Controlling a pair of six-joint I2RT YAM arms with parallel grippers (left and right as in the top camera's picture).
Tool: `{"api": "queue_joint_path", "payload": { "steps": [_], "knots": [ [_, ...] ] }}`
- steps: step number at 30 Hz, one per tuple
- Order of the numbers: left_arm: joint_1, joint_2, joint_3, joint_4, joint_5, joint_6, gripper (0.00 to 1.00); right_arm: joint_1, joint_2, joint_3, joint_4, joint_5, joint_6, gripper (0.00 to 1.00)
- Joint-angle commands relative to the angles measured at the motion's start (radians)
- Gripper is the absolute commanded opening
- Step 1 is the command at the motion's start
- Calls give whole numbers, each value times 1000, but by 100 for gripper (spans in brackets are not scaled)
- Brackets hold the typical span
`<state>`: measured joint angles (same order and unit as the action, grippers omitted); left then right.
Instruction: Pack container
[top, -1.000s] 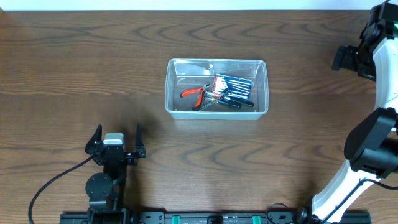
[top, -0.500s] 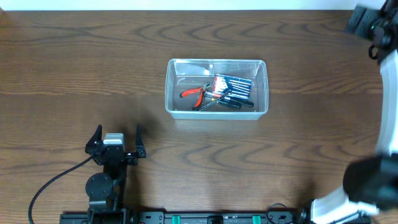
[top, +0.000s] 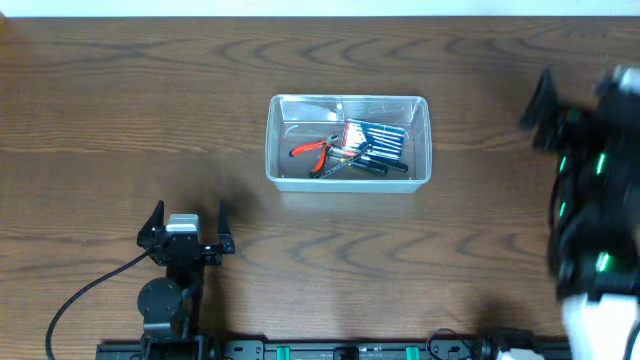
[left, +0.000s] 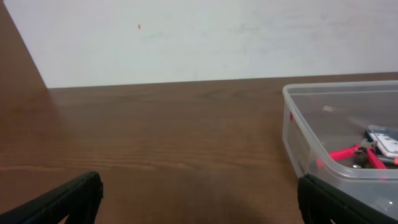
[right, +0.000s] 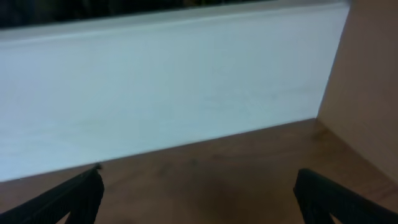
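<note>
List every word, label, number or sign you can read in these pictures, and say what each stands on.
No text can be read anywhere.
The blue-and-red case inside the container may carry print, but it is too small and blurred to read.

Your overhead camera looks straight down from well above and takes in the whole desk (top: 120, 120), with the container (top: 348, 142) near the centre. Your left wrist camera sits low at about 7 o'clock and faces 12 o'clock toward the back wall (left: 199, 37). It shares only the container's left end with the overhead. Your right wrist camera, out at 3 o'clock, looks level at wall and a strip of desk.
</note>
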<state>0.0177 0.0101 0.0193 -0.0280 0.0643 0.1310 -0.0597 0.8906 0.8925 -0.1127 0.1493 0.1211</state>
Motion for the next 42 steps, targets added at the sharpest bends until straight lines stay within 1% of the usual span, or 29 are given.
{"api": "queue_joint_path", "payload": {
  "steps": [1, 4, 8, 14, 17, 26, 32, 33, 37, 42],
  "knots": [
    [-2, -6, -15, -38, -2, -1, 98, 26, -218, -219, 112, 0, -10, 99],
    [-2, -6, -15, -38, -2, -1, 98, 36, -370, -374, 193, -2, -9, 99],
    [-2, -6, -15, -38, -2, -1, 98, 37, -517, -520, 243, -48, -10, 99],
    [-2, -6, -15, -38, -2, -1, 98, 47, -648, -668, 321, -97, -10, 99],
    [-2, -6, -15, -38, -2, -1, 98, 48, -694, -724, 333, -131, -10, 99],
    [-2, -6, -15, -38, -2, -1, 98, 48, -768, -838, 334, -165, -20, 99],
    [-2, -6, -15, -38, -2, -1, 98, 48, -822, -888, 328, -210, -163, 99],
    [-2, -6, -15, -38, -2, -1, 98, 48, -835, -887, 300, -211, -182, 99],
    [-2, -6, -15, -38, -2, -1, 98, 48, -882, -887, 209, -210, -182, 99],
    [-2, -6, -15, -38, -2, -1, 98, 48, -886, -887, 111, -215, -182, 99]
  ]
}}
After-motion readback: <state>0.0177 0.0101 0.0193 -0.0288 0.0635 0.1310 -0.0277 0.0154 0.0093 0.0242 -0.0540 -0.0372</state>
